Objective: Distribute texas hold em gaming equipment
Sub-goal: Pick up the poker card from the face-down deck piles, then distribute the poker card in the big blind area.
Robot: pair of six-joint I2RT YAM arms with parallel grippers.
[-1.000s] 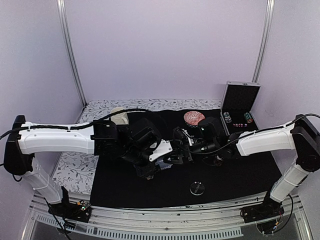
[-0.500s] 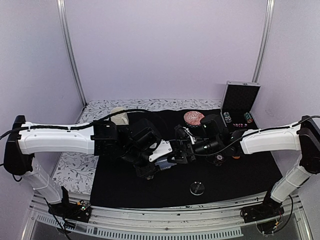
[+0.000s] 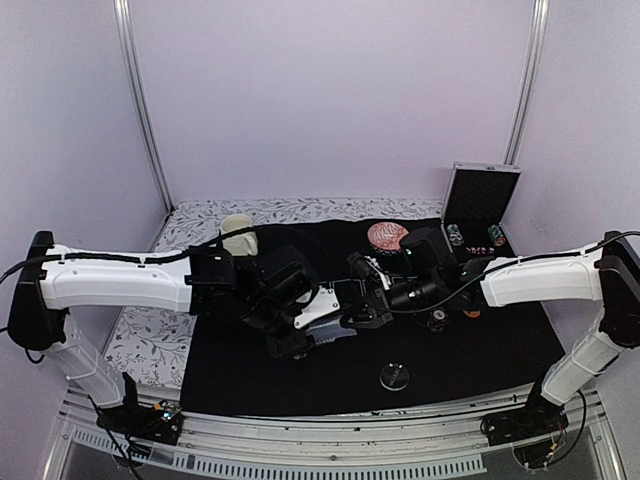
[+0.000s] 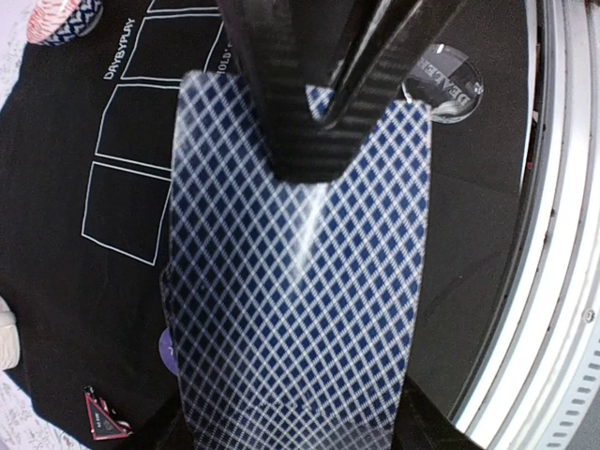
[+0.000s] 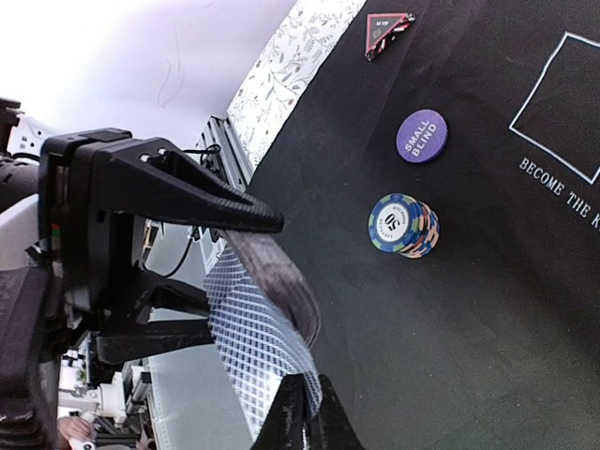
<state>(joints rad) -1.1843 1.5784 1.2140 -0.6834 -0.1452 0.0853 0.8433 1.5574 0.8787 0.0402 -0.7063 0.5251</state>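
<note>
The playing cards (image 4: 300, 309), a deck with blue-and-white diamond backs, fill the centre of the left wrist view. They are held over the black mat (image 5: 487, 328) at the middle of the top view. The left gripper (image 4: 323, 141) clamps the deck from the bottom of its own frame, with the right gripper's black fingertips on the top card's back and the deck's underside hidden. In the right wrist view the right gripper (image 5: 302, 408) sits at the bottom centre, its fingertips pinched together on the near edge of the cards. How many cards lie between them cannot be told. Right of centre in that view a striped chip stack (image 5: 404, 225) with a "50" face stands on the mat. Above it, and apart from it, lies a purple disc (image 5: 421, 136) marked SMALL BLIND. At the top edge is a red-edged black triangle (image 5: 384, 28). A clear disc (image 4: 442, 80) marked DEALER lies at the upper right of the left wrist view; in the top view it sits near the mat's front edge. White outlined boxes are printed on the mat. In the top view, a cream mug (image 3: 238, 235) stands at the mat's back left and a red patterned bowl (image 3: 387, 236) at the centre back. An open silver case (image 3: 480, 205) with chips inside stands at the upper right.
</note>
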